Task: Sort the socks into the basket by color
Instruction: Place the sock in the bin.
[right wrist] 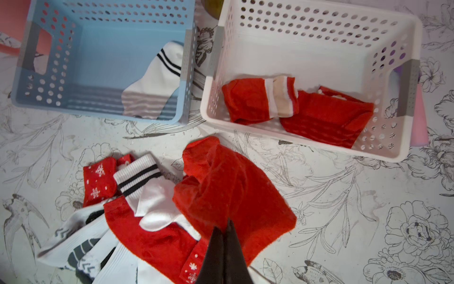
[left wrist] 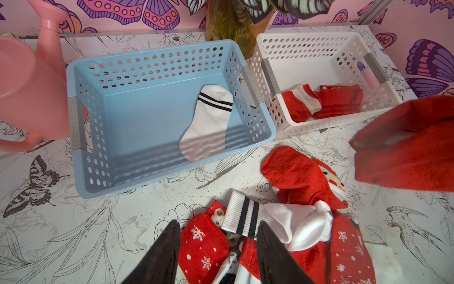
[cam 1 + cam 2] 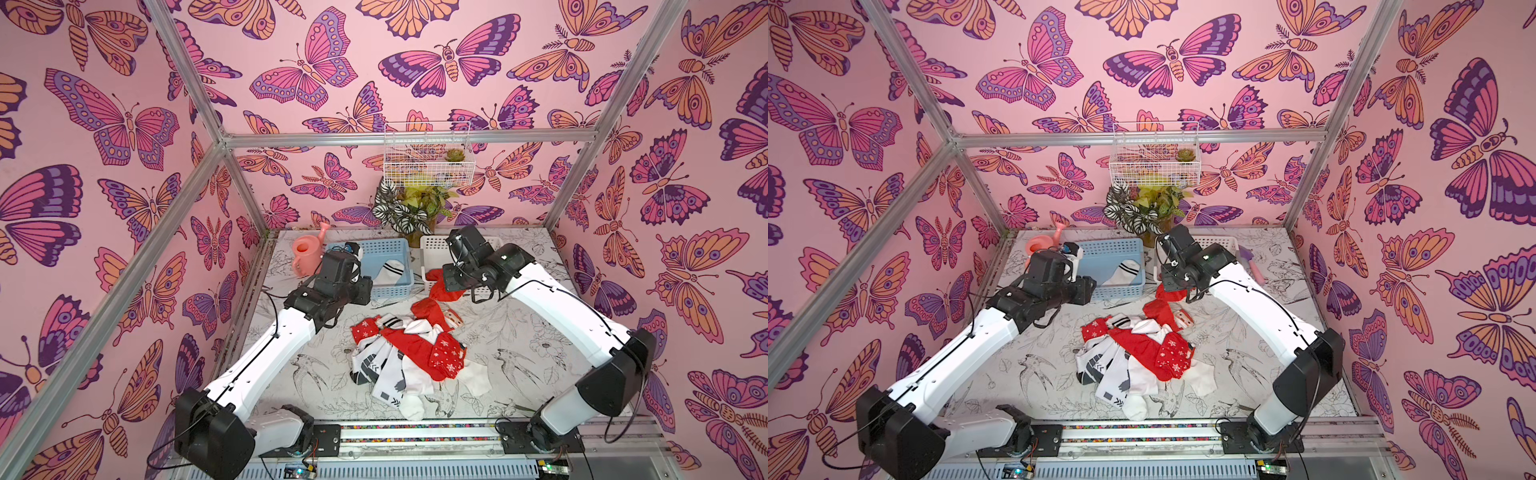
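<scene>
- We find the right fingers (image 1: 218,255) pressed together, pinching a plain red sock (image 1: 228,186) beside the white basket (image 1: 319,59).
- The left fingers (image 2: 162,255) stand spread and empty over the sock pile (image 3: 407,357), lower centre in both top views.
- The blue basket (image 2: 137,118) holds one white striped sock (image 2: 208,123); the white basket holds two red socks (image 2: 339,100).

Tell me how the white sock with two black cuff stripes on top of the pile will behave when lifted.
The striped white sock will probably hang limp: it lies crumpled and folded. It looks light, being thin knit. Its foot drapes over red socks, so it may drag one along.
</scene>
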`<state>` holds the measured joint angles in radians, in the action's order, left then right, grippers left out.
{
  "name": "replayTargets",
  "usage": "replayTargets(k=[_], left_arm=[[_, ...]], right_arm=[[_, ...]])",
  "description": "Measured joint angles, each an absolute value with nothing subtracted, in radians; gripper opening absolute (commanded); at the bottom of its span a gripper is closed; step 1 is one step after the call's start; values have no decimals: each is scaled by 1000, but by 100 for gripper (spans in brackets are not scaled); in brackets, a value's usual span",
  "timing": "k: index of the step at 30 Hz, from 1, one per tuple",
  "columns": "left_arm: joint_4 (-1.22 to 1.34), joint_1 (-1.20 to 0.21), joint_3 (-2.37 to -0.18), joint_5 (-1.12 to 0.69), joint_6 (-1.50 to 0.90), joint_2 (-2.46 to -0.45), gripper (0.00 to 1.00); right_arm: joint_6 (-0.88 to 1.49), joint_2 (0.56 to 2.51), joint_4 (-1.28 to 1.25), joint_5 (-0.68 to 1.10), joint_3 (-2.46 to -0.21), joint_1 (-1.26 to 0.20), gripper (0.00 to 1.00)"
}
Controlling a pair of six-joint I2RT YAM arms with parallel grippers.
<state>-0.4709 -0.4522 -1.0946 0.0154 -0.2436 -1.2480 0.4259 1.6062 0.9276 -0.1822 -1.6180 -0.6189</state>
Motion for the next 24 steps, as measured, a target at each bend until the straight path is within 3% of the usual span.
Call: replayTargets(k=[11, 24], left_arm=[[-471, -453, -1094, 15, -242, -1248, 53], [-471, -462, -1094, 17, -233, -1246, 53]], right_arm=[[339, 1734, 852, -175, -1702, -465, 0], [291, 1859, 800, -174, -1805, -381, 0]])
